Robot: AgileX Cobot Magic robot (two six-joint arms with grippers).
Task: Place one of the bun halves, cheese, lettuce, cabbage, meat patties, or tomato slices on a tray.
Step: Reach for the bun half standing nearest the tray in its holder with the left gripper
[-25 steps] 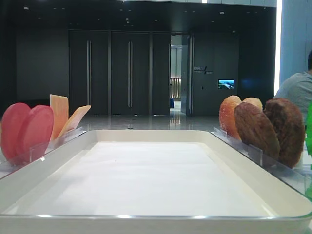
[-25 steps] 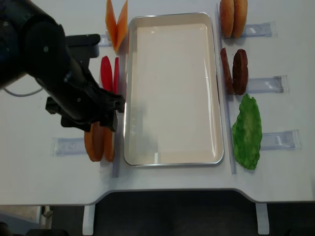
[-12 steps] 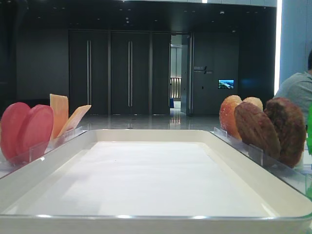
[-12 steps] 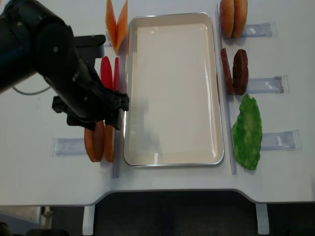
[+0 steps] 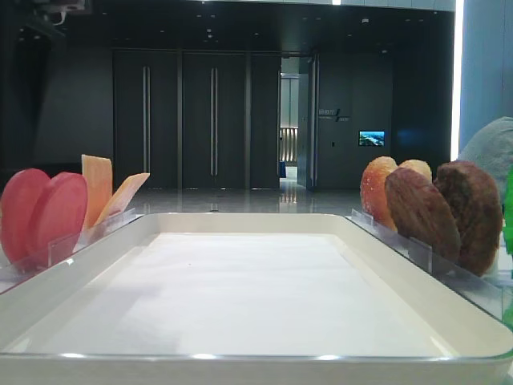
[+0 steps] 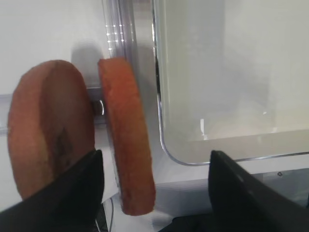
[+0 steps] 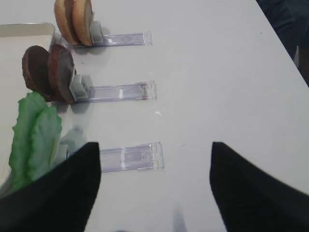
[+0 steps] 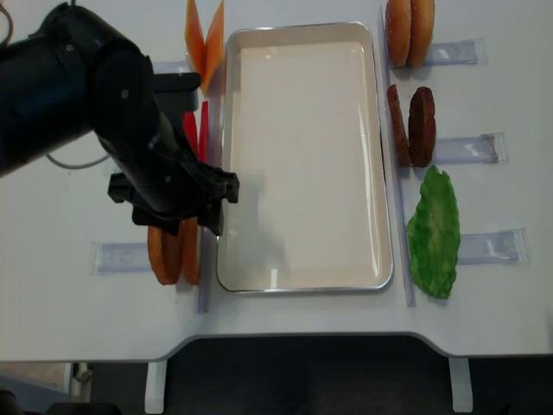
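Bun halves (image 6: 126, 135): two glossy golden-orange discs on edge in a clear rack, by the tray's near-left corner.
Tray (image 8: 302, 35): white, paper-lined, mid-table.
Left pincer (image 6: 154, 193): jaws spread wide, gripping nothing, poised above the buns.
Right pincer (image 7: 154, 188): jaws apart, holding nothing, above bare table near lettuce (image 7: 34, 140).

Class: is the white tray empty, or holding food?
Empty. The tray shows only bare white lining; bun halves stand outside its left rim.

Bun halves (image 6: 128, 135) upright beside tray (image 6: 193, 145)
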